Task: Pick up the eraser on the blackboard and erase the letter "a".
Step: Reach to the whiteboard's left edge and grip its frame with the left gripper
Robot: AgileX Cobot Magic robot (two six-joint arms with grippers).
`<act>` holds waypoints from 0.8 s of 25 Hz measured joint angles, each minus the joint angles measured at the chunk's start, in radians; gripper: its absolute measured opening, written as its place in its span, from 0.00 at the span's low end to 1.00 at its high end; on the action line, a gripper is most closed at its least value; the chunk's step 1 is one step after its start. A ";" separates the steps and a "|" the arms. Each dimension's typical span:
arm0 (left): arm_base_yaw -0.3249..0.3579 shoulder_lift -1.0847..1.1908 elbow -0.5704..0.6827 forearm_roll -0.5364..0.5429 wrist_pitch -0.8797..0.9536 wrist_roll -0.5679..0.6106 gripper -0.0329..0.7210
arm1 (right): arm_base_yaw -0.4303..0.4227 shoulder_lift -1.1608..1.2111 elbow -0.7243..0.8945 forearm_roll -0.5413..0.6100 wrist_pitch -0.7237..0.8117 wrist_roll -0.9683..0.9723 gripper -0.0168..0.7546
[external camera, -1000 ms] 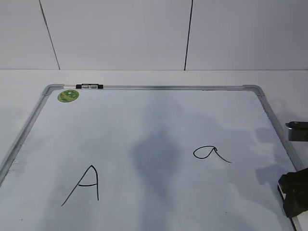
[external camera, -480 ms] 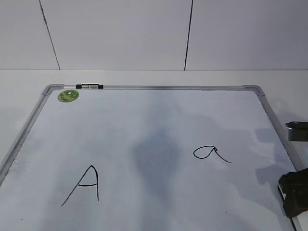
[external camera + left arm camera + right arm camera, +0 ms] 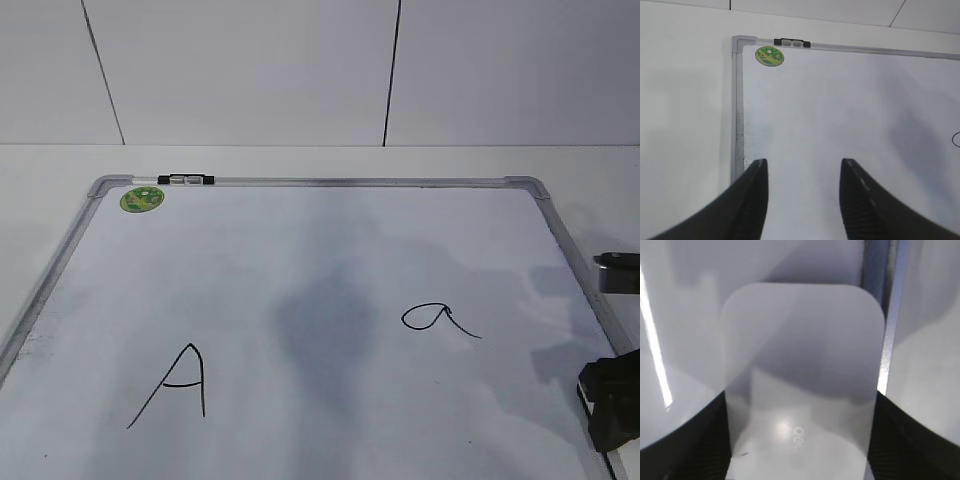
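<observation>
Here the eraser [image 3: 802, 380] fills the right wrist view, a white rounded block with faint grey lettering near its lower end, lying on the blackboard [image 3: 300, 250] just inside the silver frame rail that runs along the board's right side. The right claw [image 3: 800, 440] has a dark finger against each long side of the eraser, so it appears closed on it, though true contact is hard to confirm at this range. In the exterior view that same claw [image 3: 610, 400] shows only as a black shape at the board's right edge, toward the near right corner of the bench [image 3: 300, 160], and the eraser itself cannot be made out there.

The letter "a" [image 3: 438, 318] sits on the right half of the board, apart from the claw and to its left. A larger capital "A" [image 3: 175, 385] is drawn on the near left part. A grey smudge [image 3: 325, 330] lies between the two letters.

The left claw [image 3: 802, 195] hangs above the board's left portion with its fingers spread and nothing between them. At the far left corner are a round green sticker [image 3: 769, 55] and a small marker clip [image 3: 792, 42] on the frame.
</observation>
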 joint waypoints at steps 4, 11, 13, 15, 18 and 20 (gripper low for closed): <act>0.000 0.000 0.000 0.000 0.002 0.000 0.51 | 0.000 0.000 0.000 0.000 0.000 0.000 0.76; 0.000 0.000 0.000 0.000 0.002 0.000 0.51 | 0.000 0.000 0.000 0.000 0.000 0.002 0.75; 0.000 0.000 0.000 0.000 0.002 0.000 0.51 | 0.000 0.000 0.000 0.000 0.000 0.002 0.75; 0.000 0.000 0.000 0.000 0.002 0.000 0.51 | 0.000 0.000 0.000 0.000 0.002 0.002 0.75; 0.000 0.000 0.000 0.000 0.002 0.000 0.51 | 0.000 0.000 0.000 0.000 0.002 0.002 0.75; 0.000 0.000 0.000 0.000 0.002 0.000 0.51 | 0.000 0.000 0.000 0.000 0.002 0.002 0.75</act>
